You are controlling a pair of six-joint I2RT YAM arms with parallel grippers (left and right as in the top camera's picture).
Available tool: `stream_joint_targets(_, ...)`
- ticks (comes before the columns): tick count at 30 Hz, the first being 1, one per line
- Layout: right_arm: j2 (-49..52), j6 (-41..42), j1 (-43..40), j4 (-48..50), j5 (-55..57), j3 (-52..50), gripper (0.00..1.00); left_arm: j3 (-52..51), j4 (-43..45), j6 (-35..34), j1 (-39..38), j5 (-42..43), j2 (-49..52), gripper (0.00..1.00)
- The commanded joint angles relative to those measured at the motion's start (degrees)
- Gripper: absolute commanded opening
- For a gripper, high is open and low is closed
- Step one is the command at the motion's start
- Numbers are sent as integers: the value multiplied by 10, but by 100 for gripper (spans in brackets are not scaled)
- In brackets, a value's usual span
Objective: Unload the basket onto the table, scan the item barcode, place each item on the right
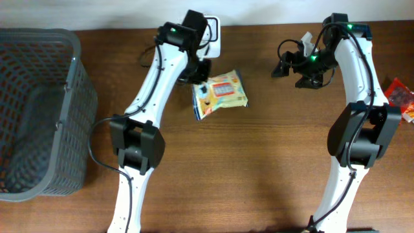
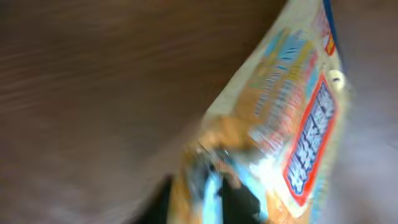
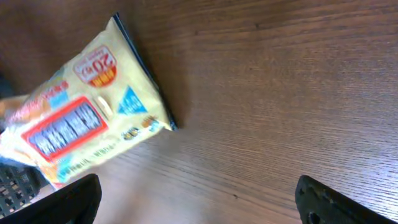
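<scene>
Snack packet (image 1: 220,96): yellow-and-blue foil pouch, printed face up, left end held up off table (image 1: 272,155) by left gripper, centre-back, betw. the two arms. Overhead: left gripper (image 1: 199,72) grips pouch's upper-left corner; right gripper (image 1: 299,70) hangs well apart to the right, over bare wood. Grey mesh basket (image 1: 72,97) at far left, red packet (image 1: 401,97) at right edge, white boxy device (image 1: 212,31) at back edge, poss. the scanner, unconfirmed. Left wrist: heavily blurred; pouch (image 2: 298,124) fills right half, its near end down by dark finger shapes (image 2: 241,202); that pincer is clenched on the pouch. Right wrist: pouch (image 3: 81,124) at left, red label panel visible, no barcode seen; fingers (image 3: 68,202) spread wide at both lower corners, released, nothing betw. them. Step, est.: early, left arm working the pouch corner, scan not yet done. Next move, est.: needs to keep firm corner grip, lift fully, and turn so the barcode side (prob. underside) faces the reader; thin slippery foil may slide or fold. Surface: dark brown wood-grain top, matte, flat. Room: only a pale strip beyond the back edge shows.
</scene>
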Motion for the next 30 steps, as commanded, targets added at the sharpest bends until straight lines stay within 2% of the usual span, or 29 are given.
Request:
stream_joint_targets(1,1,-6,3,0,3,3,99,21,-17,-12,3,-125,-5,80)
stream_joint_targets(2,1,-6,3,0,3,3,99,47,-28,-12,4,-124,-5,93)
stream_joint_targets(3,1,-6,3,0,3,3,99,69,-34,-12,5,-125,-5,100)
stream_joint_targets(4,1,-6,3,0,3,3,99,74,-35,-12,4,-122,-5,95)
stream_joint_targets(5,1,-6,3,0,3,3,99,72,-35,-12,2,-98,-3,40)
stream_joint_targets(6,1,-6,3,0,3,3,99,61,-33,-22,1,-100,-3,17)
stream_joint_targets(7,1,-6,3,0,3,3,99,53,-35,-45,1,-101,-2,3)
stream_joint_targets(9,1,-6,3,0,3,3,99,7,-35,-75,1,-66,-2,0)
stream_joint_targets(11,1,-6,3,0,3,3,99,-81,39,-72,-7,35,-1,0)
stream_joint_targets(12,1,-6,3,0,3,3,99,-131,84,-72,-16,48,-1,0)
stream_joint_targets(13,1,-6,3,0,3,3,99,-164,116,-72,-23,42,-1,0)
stream_joint_targets(15,1,-6,3,0,3,3,99,-239,170,-73,-31,-68,-1,0)
stream_joint_targets(17,1,-6,3,0,3,3,99,-219,149,-73,-23,-111,-6,0)
stream_joint_targets(21,1,-6,3,0,3,3,99,37,-9,-73,-2,-110,-17,0)
stream_joint_targets(22,1,-6,3,0,3,3,99,114,-33,-73,7,-110,-17,9)
stream_joint_targets(23,1,-6,3,0,3,3,99,142,-35,-73,16,-111,-17,27)
stream_joint_targets(24,1,-6,3,0,3,3,99,146,-31,-73,28,-126,-16,81)
stream_joint_targets(25,1,10,3,12,-2,3,99,141,-31,-73,36,-139,-14,100)
stream_joint_targets(27,1,42,3,52,-2,3,98,122,-33,-73,58,-140,-12,99)
stream_joint_targets(29,2,43,7,29,-80,1,99,97,-33,-73,80,-139,-12,99)
stream_joint_targets(30,2,40,22,28,-79,-7,99,93,-33,-73,82,-140,-12,99)
